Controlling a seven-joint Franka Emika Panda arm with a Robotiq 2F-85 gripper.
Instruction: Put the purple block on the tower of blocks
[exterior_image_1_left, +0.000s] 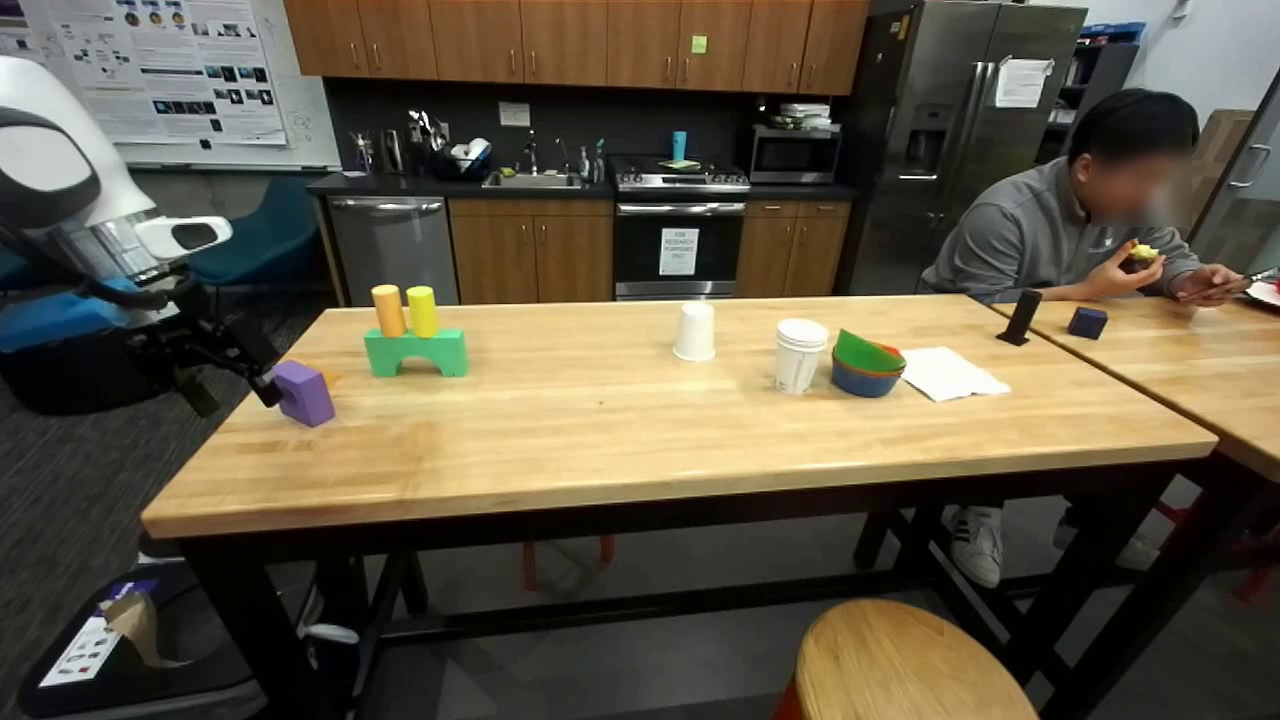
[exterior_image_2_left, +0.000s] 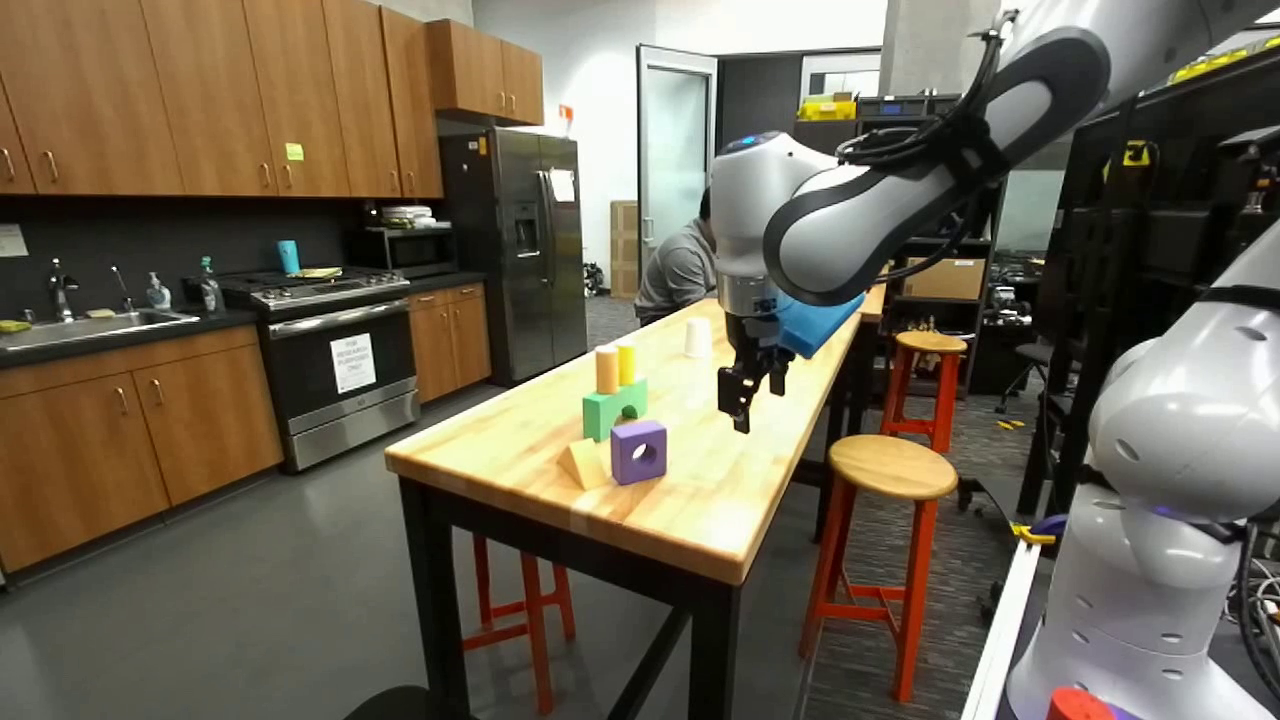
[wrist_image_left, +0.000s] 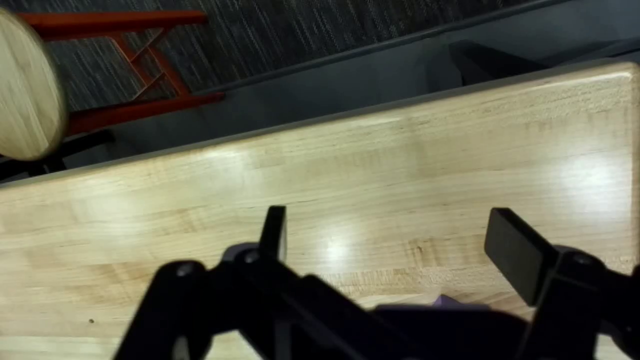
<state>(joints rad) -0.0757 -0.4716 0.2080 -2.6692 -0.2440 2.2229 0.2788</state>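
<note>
wooden cabinets (exterior_image_1_left: 575, 40) above stove (exterior_image_1_left: 640, 243); steel fridge (exterior_image_1_left: 940, 190); red-legged stools (exterior_image_2_left: 893, 467) beside table (exterior_image_1_left: 600, 430); grey floor (exterior_image_2_left: 250, 580)

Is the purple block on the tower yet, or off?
Off: in an exterior view, the purple block stands on the table, apart from the tower of blocks.

In an exterior view, free table (exterior_image_1_left: 570, 410) runs between the tower (exterior_image_1_left: 416, 347), left, and the white cup (exterior_image_1_left: 694, 332); paper cups (exterior_image_1_left: 799, 357) and bowls (exterior_image_1_left: 866, 382) obstruct farther right. In an exterior view, a wedge (exterior_image_2_left: 589, 465) hems the purple block (exterior_image_2_left: 624, 463) on the left, the tower on the far side; the right is free, under the gripper (exterior_image_2_left: 759, 406).
</note>
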